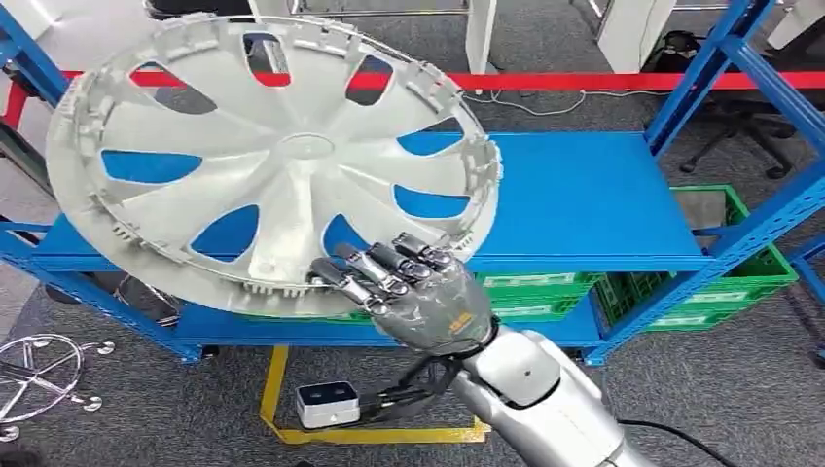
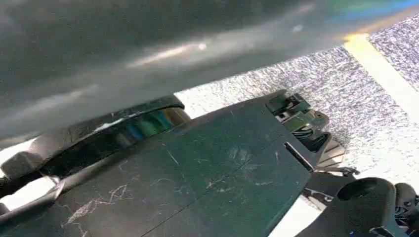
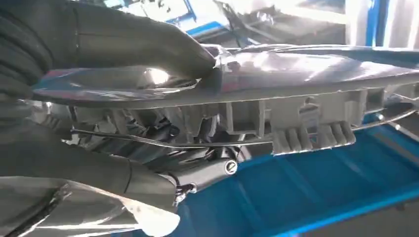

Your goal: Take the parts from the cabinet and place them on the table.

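Right robot hand (image 1: 418, 292) grips the lower rim of the silver wheel cover (image 1: 272, 161), fingers on top and thumb under, holding it tilted above the blue shelf (image 1: 584, 195) of the rack.

Our right arm and hand, seen close up

Our right arm (image 1: 545, 389) is a smooth, rounded silver shell that widens toward the elbow, with a bundle of thin black cables (image 1: 418, 384) looping out beside the wrist and a small white-and-black camera box (image 1: 327, 405) mounted there. Our right hand (image 1: 413, 287) is dark grey and metallic with a worn, glossy finish and a small orange mark on its back; its segmented fingers (image 1: 375, 268) show lighter knuckle links. From the wrist we see a thick grey thumb (image 3: 143, 42), a grey ribbed cover, and a silver slotted screw (image 3: 230, 167).
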Controlling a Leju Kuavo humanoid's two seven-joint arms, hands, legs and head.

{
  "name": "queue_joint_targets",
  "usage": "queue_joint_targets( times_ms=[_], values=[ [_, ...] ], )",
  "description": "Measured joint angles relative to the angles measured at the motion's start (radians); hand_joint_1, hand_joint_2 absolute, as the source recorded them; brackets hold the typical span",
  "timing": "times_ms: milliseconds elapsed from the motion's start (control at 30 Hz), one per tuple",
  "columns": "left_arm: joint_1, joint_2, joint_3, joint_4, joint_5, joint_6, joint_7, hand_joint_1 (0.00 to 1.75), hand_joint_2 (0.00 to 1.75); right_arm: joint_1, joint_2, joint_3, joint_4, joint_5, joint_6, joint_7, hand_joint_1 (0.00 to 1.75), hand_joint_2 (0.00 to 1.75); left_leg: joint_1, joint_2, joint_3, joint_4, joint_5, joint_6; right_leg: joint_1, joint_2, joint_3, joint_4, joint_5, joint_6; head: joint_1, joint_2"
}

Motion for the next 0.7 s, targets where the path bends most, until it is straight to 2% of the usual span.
queue_joint_targets(
  times_ms=[200,600,700],
  values=[
    [0.000,0.002,0.000,0.000,-0.002,0.019,-0.011,0.00,1.75,0.026,0.024,-0.007,-0.078,0.000,0.001,-0.066,1.75,1.75,0.000,0.000,0.000,0.001,0.000,0.000,0.000,0.001,0.000,0.000,0.000,0.000,0.000,0.000],
    [0.000,0.005,0.000,0.000,-0.006,0.011,-0.019,0.00,1.75,0.047,0.033,-0.007,-0.098,0.000,0.003,-0.073,1.75,1.75,0.000,0.000,0.000,0.001,0.000,0.000,0.000,0.001,0.000,0.000,0.000,0.000,0.000,0.000],
    [0.000,0.006,0.000,0.000,-0.013,0.027,-0.027,0.00,1.75,0.050,0.033,-0.007,-0.098,0.000,0.003,-0.074,1.75,1.75,0.000,0.000,0.000,0.001,0.000,0.000,0.000,0.001,0.000,0.000,0.000,0.000,0.000,0.000]
  ],
)
